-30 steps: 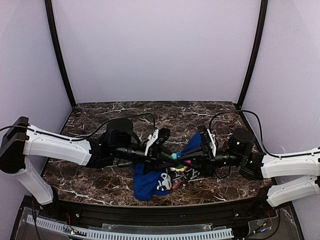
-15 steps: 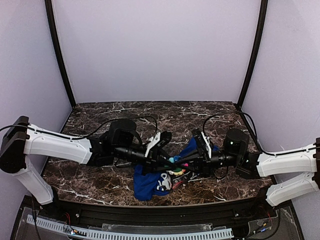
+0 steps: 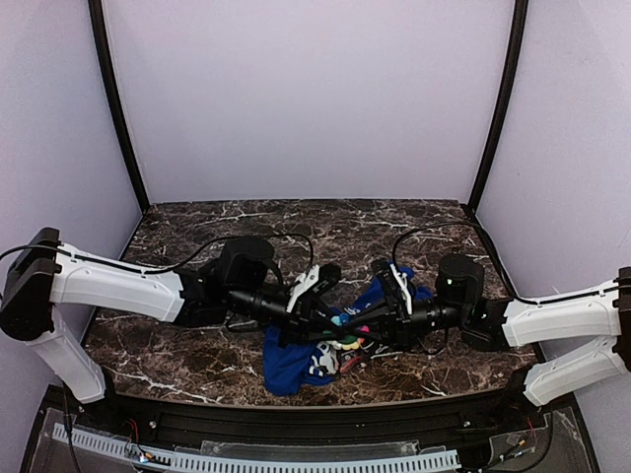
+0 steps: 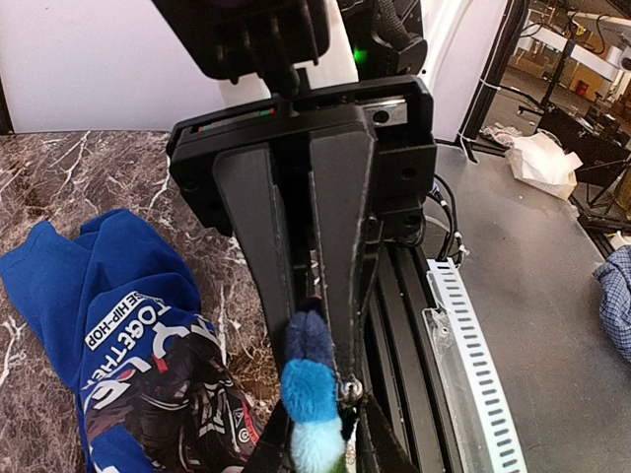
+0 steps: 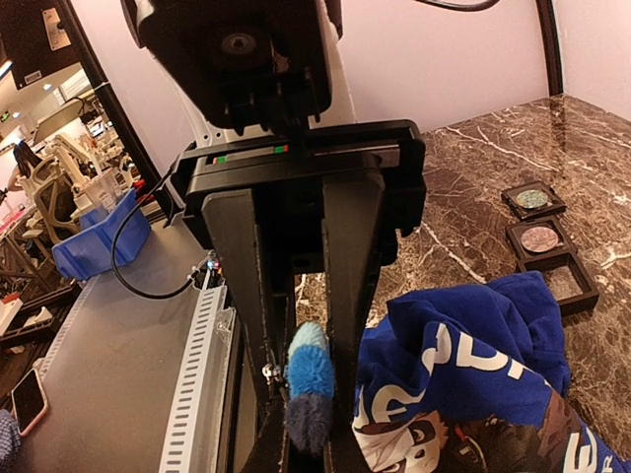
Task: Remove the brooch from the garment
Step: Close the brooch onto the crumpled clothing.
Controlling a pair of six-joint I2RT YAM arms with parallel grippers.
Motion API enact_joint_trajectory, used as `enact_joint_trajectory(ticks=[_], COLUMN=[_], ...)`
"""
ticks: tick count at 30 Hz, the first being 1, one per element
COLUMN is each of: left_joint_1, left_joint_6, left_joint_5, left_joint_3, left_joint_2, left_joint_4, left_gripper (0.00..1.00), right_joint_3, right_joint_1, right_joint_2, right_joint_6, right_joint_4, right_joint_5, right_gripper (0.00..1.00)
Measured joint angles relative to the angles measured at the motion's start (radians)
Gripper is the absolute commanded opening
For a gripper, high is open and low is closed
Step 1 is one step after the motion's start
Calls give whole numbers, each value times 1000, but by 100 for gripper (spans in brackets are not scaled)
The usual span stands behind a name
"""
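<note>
From above, the left gripper [image 3: 333, 317] and right gripper [image 3: 355, 321] meet tip to tip at the brooch [image 3: 342, 319] in mid-frame. It sits just above the crumpled blue garment [image 3: 291, 363] on the marble table [image 3: 177, 345].

In the left wrist view the right gripper [image 4: 320, 345] fills the centre. Its fingers are pressed almost together at the fuzzy blue-and-white brooch [image 4: 314, 409], but I cannot tell what they pinch.

In the right wrist view the left gripper [image 5: 308, 419] pinches the brooch [image 5: 310, 370]. Square trays [image 5: 540, 239] lie at right.
</note>
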Motion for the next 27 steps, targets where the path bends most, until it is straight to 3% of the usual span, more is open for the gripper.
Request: enact_joint_trajectory(ticks=[13, 18, 27], left_joint_1=[0, -4, -9], left_joint_6=[20, 42, 47], left_joint_5=[18, 22, -24], left_joint_3=[1, 1, -35], left_joint_2=[2, 2, -33], left_joint_4=[-1, 13, 94], left_gripper=[26, 38, 72], right_joint_3=[1, 2, -8], right_joint_1=[2, 6, 10], right_joint_2=[0, -3, -44], right_joint_6=[-2, 9, 46], right_joint_4=[-6, -3, 33], right_joint_5=[-11, 0, 80], right_gripper=[0, 0, 0])
